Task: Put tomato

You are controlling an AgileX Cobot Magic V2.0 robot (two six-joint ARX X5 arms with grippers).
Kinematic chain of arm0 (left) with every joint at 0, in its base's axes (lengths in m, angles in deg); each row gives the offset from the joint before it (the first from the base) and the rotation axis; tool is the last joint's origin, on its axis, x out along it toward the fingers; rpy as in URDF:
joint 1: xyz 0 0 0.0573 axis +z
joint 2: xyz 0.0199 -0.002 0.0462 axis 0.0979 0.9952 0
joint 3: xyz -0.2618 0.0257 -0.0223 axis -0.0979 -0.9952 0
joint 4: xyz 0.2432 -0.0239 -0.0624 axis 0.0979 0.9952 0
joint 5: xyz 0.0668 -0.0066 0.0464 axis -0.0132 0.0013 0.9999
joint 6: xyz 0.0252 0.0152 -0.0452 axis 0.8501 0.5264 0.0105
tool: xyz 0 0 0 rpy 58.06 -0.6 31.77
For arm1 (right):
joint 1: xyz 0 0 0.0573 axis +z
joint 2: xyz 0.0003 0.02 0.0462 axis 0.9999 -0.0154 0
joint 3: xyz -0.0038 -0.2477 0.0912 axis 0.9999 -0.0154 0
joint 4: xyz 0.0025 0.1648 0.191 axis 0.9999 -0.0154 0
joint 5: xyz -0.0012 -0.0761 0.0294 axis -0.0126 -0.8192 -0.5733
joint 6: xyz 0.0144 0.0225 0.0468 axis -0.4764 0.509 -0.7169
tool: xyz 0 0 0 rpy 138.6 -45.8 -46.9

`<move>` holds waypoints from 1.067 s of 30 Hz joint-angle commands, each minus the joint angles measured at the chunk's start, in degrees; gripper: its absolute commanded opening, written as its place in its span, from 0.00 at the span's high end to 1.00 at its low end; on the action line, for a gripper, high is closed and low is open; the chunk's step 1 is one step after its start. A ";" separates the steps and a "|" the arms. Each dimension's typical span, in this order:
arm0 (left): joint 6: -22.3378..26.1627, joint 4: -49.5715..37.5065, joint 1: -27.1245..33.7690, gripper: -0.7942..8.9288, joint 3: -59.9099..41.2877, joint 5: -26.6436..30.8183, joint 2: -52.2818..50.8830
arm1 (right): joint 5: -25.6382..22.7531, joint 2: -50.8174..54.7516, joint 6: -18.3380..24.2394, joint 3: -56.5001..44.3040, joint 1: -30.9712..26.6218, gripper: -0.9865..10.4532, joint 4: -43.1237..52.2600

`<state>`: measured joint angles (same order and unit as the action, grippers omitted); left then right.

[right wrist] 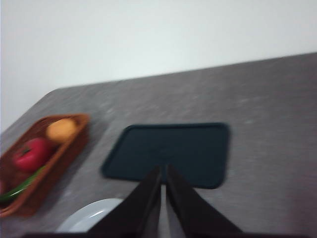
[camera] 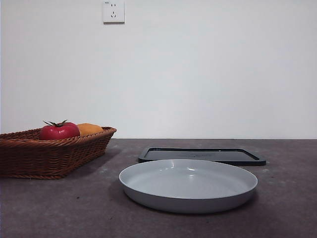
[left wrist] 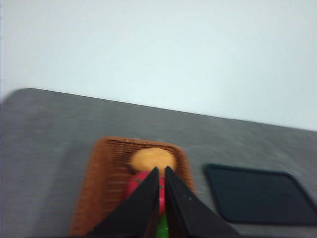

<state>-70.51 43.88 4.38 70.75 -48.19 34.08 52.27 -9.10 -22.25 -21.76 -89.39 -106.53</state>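
The glossy red tomato [camera: 59,131] with a green stem lies in the wicker basket [camera: 49,156] at the left, next to an orange fruit [camera: 89,129]. From above, the left wrist view shows the tomato [left wrist: 132,186] partly hidden behind my left gripper [left wrist: 161,169], whose jaws are shut and high over the basket [left wrist: 104,183]. My right gripper [right wrist: 163,168] is shut too, hanging over the black tray [right wrist: 168,151]; its view shows the tomato [right wrist: 30,153] far off in the basket. Neither arm shows in the front view.
A grey plate [camera: 188,186] sits in the middle near the front, with a flat black tray [camera: 200,155] behind it. Something green [right wrist: 22,186] lies in the basket beside the tomato. A white wall with a socket [camera: 113,11] closes the back.
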 commanded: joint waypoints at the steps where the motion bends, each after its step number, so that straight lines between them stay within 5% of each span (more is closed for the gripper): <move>1: -0.42 1.88 -0.52 0.90 5.53 -4.63 5.88 | 3.74 -5.03 0.57 5.42 1.11 0.91 -1.79; 12: 2.38 16.94 -7.06 0.90 23.34 -12.39 23.85 | 2.78 -21.38 9.86 22.16 10.10 0.91 -15.72; 19: 5.55 26.12 -14.05 0.90 28.63 -12.39 31.61 | -2.69 -26.69 11.96 25.16 17.33 0.91 -20.39; 27: 5.29 29.24 -21.18 0.87 28.63 -12.37 36.37 | -2.75 -27.98 13.03 25.16 22.23 0.90 -20.37; 30: 5.29 29.07 -21.18 0.55 28.63 -12.37 36.37 | -2.75 -27.98 13.05 25.16 22.23 0.85 -20.37; 32: 5.29 28.48 -21.18 0.27 28.63 -12.37 36.37 | -2.75 -27.98 12.98 25.16 22.23 0.62 -20.33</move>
<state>-65.88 72.95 -16.43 98.11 -60.21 69.93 49.73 -36.69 -9.68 2.28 -67.40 -127.44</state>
